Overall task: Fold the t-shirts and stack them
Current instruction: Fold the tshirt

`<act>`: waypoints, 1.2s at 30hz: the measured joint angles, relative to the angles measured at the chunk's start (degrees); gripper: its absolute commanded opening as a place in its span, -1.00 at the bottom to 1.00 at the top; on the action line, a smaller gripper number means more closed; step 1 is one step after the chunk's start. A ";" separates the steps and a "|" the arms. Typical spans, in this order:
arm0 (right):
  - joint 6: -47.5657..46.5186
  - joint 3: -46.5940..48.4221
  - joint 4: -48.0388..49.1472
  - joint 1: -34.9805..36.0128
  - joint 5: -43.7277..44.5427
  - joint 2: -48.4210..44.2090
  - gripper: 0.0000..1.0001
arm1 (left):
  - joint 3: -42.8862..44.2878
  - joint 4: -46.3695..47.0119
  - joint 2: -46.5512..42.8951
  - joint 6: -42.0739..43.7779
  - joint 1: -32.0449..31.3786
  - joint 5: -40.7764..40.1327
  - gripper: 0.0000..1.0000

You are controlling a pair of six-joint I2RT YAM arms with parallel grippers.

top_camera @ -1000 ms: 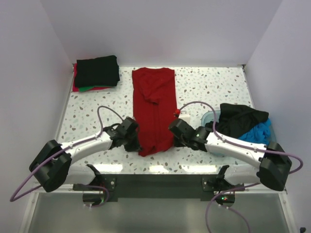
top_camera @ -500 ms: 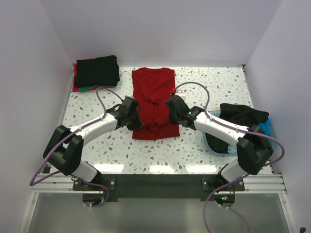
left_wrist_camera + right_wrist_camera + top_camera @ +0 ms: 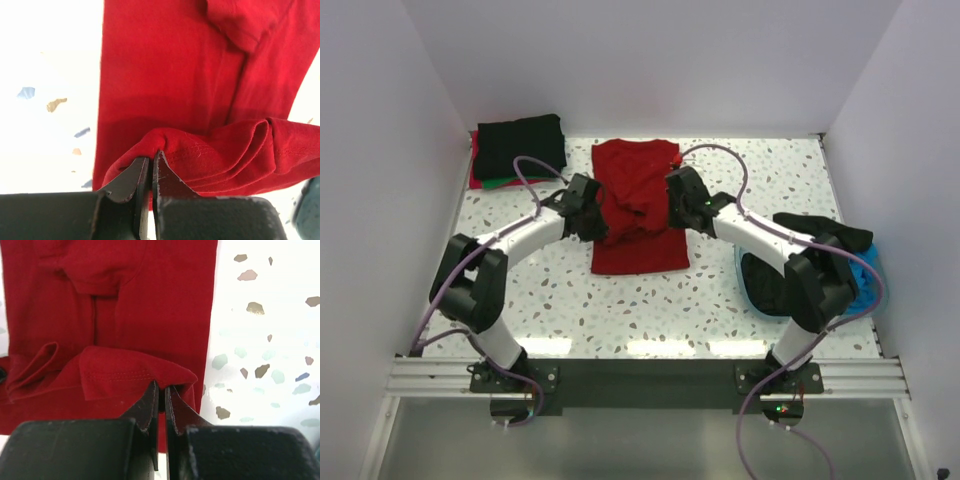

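A dark red t-shirt (image 3: 640, 250) lies lengthwise in the middle of the counter (image 3: 620, 310), reaching almost to the far edge. Its stitched hem is held up off the surface and doubled over the body of the garment, so that the near end is a rounded fold. The left fingers (image 3: 132, 175) are pressed together on the left corner of that hem, with only a thin slit between them and red cloth bunched at their tips. The right fingers (image 3: 147, 410) are likewise clamped tight on the right corner. Between the two grips the hem sags in soft creases above the flat layer below. Both arms reach in from the near edge and meet over the shirt from either side

In the far left corner of the counter sits a neat stack topped by a folded black t-shirt (image 3: 520, 145), with a green t-shirt (image 3: 505, 183) showing as a sliver along its near side and a strip of red at its left side. Against the right edge stands a translucent teal basin (image 3: 740, 272), partly hidden by the right arm. A crumpled black garment (image 3: 820, 232) spills over its rim, touching a bright blue t-shirt (image 3: 865, 275)
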 measured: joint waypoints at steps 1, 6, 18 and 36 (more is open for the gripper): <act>-0.33 0.39 0.11 -0.35 -0.17 0.74 -1.00 | 0.68 -0.09 0.63 0.24 0.35 -0.04 -1.00; -1.64 2.25 0.57 -2.21 -2.10 4.28 -1.00 | 3.80 0.39 3.41 1.31 2.43 -0.02 -1.00; -2.47 6.54 2.14 -4.98 -4.74 10.32 -1.00 | 10.23 1.57 11.52 4.15 4.70 1.77 -0.99; -1.86 5.46 0.87 -5.88 -4.17 8.72 -1.00 | 12.02 3.87 13.42 5.79 5.53 4.37 -1.00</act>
